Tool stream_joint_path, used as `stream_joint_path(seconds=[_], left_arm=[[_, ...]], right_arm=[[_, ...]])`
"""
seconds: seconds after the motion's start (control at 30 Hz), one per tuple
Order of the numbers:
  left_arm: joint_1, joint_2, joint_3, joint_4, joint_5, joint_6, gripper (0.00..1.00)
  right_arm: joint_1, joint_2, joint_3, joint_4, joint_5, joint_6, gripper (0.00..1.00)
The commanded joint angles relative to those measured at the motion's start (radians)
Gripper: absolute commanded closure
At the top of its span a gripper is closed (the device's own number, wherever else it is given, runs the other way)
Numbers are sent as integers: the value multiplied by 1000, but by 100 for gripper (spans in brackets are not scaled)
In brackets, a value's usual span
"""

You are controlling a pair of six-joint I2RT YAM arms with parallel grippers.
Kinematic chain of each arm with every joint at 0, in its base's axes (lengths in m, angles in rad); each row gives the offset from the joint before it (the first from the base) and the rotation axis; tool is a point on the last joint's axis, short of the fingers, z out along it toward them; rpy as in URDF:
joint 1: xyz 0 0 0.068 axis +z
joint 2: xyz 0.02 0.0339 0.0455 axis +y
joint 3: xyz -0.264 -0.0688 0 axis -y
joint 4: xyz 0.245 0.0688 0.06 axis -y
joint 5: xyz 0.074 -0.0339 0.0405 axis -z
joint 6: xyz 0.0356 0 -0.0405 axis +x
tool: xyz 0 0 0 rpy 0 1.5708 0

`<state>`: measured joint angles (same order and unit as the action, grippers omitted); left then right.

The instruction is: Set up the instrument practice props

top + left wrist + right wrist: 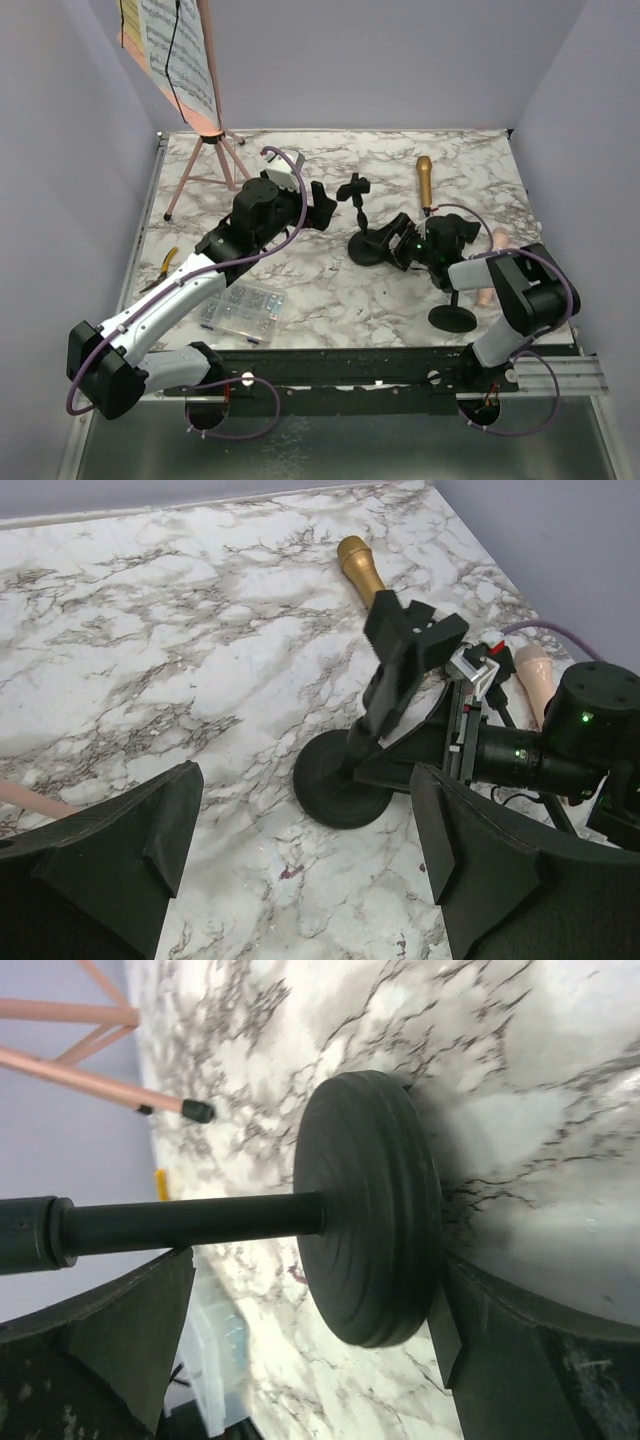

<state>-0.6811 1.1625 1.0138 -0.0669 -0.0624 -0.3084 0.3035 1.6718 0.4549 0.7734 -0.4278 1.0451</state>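
Observation:
A black mic holder stands upright mid-table, with its round base (366, 248) (338, 782) (370, 1205) down and its clip (352, 187) (410, 645) on top. My right gripper (397, 247) (315, 1300) lies low beside it, open, one finger on each side of the base and stem (190, 1222) without pressing. My left gripper (325, 205) (300, 870) hovers open and empty just left of the holder. A gold microphone (425, 180) (362, 570) lies behind. A pink microphone (490, 270) (535, 675) lies partly under the right arm. A second holder (452, 318) stands front right. The pink music rack (205, 160) carries sheet-music pages (180, 50) at back left.
A clear compartment box (240, 310) sits near the front left beside my left arm. Yellow-handled pliers (160, 268) lie at the table's left edge. Purple walls close in the back and both sides. A rack leg's tip (197, 1111) rests on the marble at back left.

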Motion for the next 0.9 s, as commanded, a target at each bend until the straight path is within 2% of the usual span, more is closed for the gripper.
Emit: stream_joint_path(seconds=[0.0, 0.23, 0.3, 0.4, 0.6, 0.73, 0.87], left_arm=[[0, -45, -21, 34, -36, 9, 8], [4, -89, -46, 59, -75, 11, 8], [7, -93, -51, 62, -87, 6, 8], [11, -93, -58, 62, -98, -3, 8], [18, -29, -91, 93, -200, -73, 1], [17, 42, -95, 83, -243, -101, 1], [18, 95, -85, 69, -285, -103, 1]], right_arm=[[-12, -131, 67, -533, 156, -214, 0], [-12, -372, 213, -945, 303, -439, 0], [-12, -427, 249, -989, 292, -501, 0], [-11, -468, 271, -993, 188, -584, 0], [-11, -490, 221, -973, 117, -570, 0], [-11, -551, 174, -951, 118, -555, 0], [-12, -620, 171, -1003, 202, -552, 0]])
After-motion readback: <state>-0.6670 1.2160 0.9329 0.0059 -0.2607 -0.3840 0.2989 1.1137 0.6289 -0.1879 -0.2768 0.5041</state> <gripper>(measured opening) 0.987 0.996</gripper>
